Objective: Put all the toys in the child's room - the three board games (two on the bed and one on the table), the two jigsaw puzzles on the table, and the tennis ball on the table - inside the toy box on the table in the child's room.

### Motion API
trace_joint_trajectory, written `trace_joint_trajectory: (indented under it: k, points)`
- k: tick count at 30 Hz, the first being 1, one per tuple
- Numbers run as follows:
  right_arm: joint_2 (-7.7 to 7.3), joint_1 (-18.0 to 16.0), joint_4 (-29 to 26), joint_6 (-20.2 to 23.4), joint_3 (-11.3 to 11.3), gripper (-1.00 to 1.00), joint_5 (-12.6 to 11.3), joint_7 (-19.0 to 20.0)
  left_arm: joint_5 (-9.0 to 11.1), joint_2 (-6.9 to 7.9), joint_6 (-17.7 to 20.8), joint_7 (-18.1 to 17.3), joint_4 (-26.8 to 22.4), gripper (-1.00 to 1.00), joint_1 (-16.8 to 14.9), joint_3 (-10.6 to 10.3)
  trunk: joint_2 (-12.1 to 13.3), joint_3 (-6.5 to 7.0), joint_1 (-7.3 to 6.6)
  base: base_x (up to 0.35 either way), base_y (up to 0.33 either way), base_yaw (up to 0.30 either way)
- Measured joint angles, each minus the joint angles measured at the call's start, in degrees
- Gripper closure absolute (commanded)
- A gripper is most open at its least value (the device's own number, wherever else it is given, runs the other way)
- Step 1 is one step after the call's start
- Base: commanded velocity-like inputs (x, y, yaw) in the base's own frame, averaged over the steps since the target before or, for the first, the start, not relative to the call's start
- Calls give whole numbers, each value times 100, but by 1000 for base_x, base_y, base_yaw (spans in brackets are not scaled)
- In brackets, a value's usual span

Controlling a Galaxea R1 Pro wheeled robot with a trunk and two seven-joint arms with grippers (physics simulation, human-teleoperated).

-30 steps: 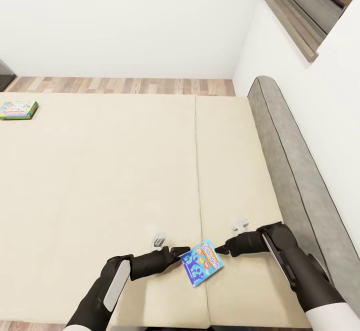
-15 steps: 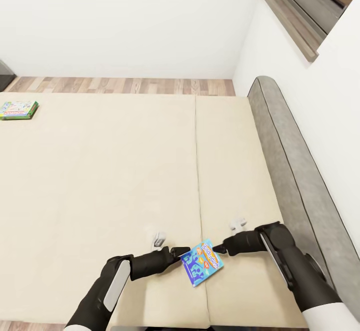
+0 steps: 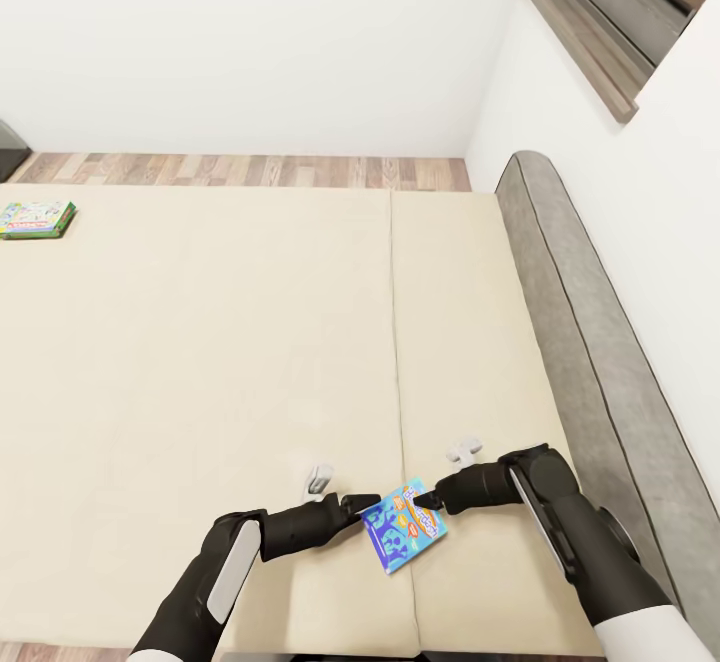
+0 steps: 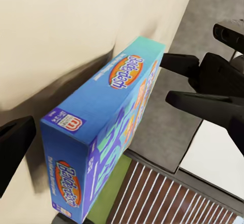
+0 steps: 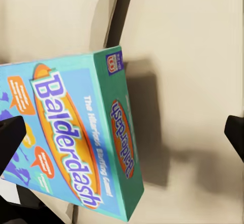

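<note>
Left jaws (image 3: 368,514) clenched on the blue board game (image 3: 403,524); right jaws (image 3: 428,498) spread beside it.
Second board game (image 3: 37,219) lies far across the bed (image 3: 200,342); boxing remains, I judge.

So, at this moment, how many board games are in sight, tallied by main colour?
Blue board game: 1, between the left gripper and the right gripper, above the bed.
Green-edged board game: 1, lying at the bed's far left edge.
Total: 2
</note>
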Motion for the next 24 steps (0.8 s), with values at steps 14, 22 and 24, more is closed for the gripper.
trace_joint_trajectory:
  k: [14, 22, 24]
  points:
    - [34, 5, 36, -19, 1, -100, -165, 43, -8, -1, 0, 14, 3, -100, -1, -3, 0, 0, 7, 0, 0, 0]
    - [38, 8, 132, 0, 2, -100, -262, 71, -6, -2, 0, 18, 3, -100, -1, -3, 0, 0, 7, 0, 0, 0]
    - [40, 9, 180, 8, 3, -100, -288, 75, -6, -2, -1, 20, 4, -100, -1, -4, 0, 0, 7, 0, 0, 0]
